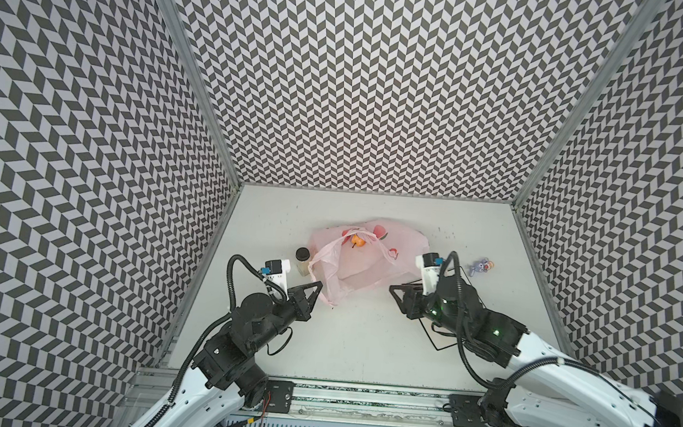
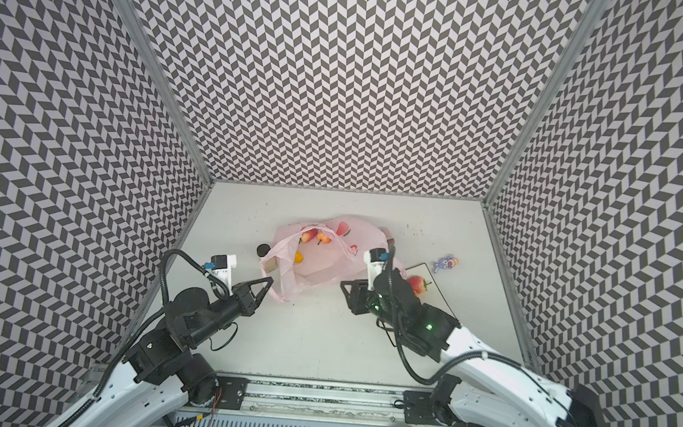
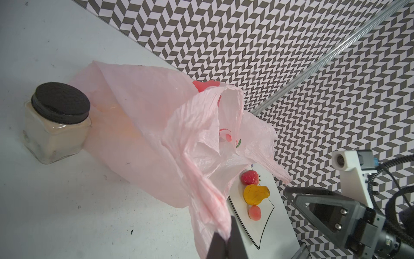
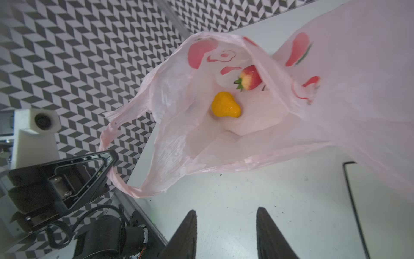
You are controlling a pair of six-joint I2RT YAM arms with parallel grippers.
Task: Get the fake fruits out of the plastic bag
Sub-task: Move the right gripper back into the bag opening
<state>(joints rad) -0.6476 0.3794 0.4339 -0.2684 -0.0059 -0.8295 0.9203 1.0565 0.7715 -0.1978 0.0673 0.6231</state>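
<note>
The pink plastic bag [image 1: 369,266] lies on the table with its mouth held up. My left gripper [image 3: 226,237] is shut on one loop handle [image 3: 208,201], at the bag's near left corner in both top views [image 2: 271,279]. Inside the bag lie a yellow fruit [image 4: 226,105] and a strawberry [image 4: 249,78]. On the plate [image 3: 264,228] sit a strawberry [image 3: 249,177], an orange-yellow fruit [image 3: 255,194] and a small pink ball [image 3: 255,212]. My right gripper [image 4: 226,210] is open and empty, low over the table, pointing at the bag's mouth.
A square glass jar with a black lid [image 3: 56,125] stands against the bag's left side [image 1: 303,261]. A small purple toy figure [image 1: 481,266] lies to the right of the bag. The plate [image 2: 427,269] sits mostly under my right arm. Patterned walls enclose the table.
</note>
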